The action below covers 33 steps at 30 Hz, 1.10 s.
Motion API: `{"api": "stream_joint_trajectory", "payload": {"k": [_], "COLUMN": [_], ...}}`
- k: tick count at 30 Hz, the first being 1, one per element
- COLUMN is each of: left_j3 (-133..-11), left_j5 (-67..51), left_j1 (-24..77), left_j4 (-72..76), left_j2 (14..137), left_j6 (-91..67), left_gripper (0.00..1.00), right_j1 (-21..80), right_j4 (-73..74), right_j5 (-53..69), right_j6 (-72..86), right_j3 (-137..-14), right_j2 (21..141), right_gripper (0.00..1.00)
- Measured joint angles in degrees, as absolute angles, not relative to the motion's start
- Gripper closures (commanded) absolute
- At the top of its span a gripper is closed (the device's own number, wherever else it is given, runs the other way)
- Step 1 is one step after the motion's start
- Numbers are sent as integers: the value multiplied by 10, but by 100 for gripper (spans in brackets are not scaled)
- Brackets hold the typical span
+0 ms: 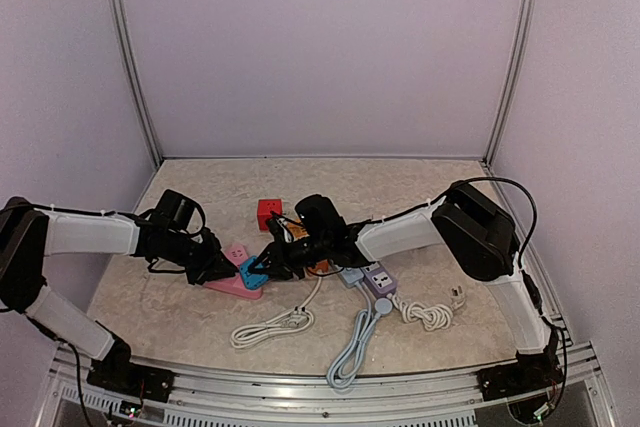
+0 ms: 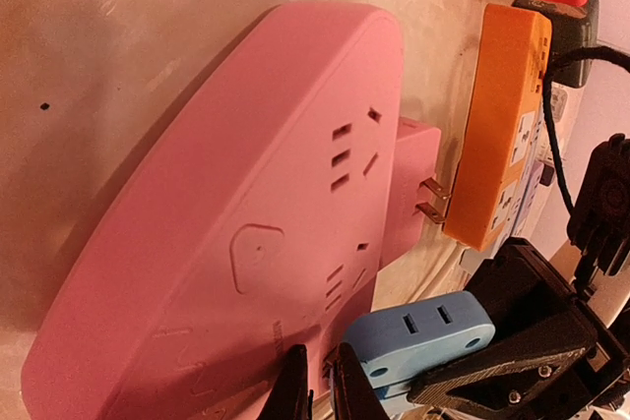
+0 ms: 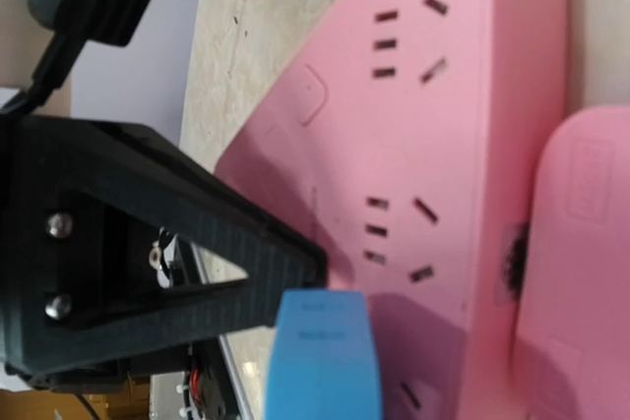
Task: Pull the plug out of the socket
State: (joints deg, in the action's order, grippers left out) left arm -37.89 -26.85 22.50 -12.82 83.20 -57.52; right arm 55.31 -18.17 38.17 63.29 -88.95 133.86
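A pink socket strip lies flat on the table. At its near end is a blue plug. My right gripper is shut on this plug, and its black fingers clamp the plug's sides. Whether the plug's prongs still sit in the strip is hidden. My left gripper is shut. Its tips rest on the pink strip right beside the plug.
A small pink adapter with bare prongs lies against the strip. Beyond it are an orange strip and a red cube socket. A purple strip and loose white cables lie nearer the front.
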Motion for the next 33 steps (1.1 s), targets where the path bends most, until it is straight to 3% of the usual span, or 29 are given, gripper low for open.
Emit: {"api": "stream_joint_trajectory", "payload": {"k": [15, 33], "left_j3": [-378, -371], "left_j5": [-268, -265], "left_j1": [225, 169], "left_j4": [-124, -190], "left_j2": [833, 790], "left_j6": [-573, -536], "left_gripper": [90, 90], "right_j1": [552, 560], "right_j4": [-211, 133], "right_j5": [395, 169], "right_j6": [600, 437], "right_j3": [-894, -896], "right_j2": [1294, 1248], "right_gripper": [97, 100]}}
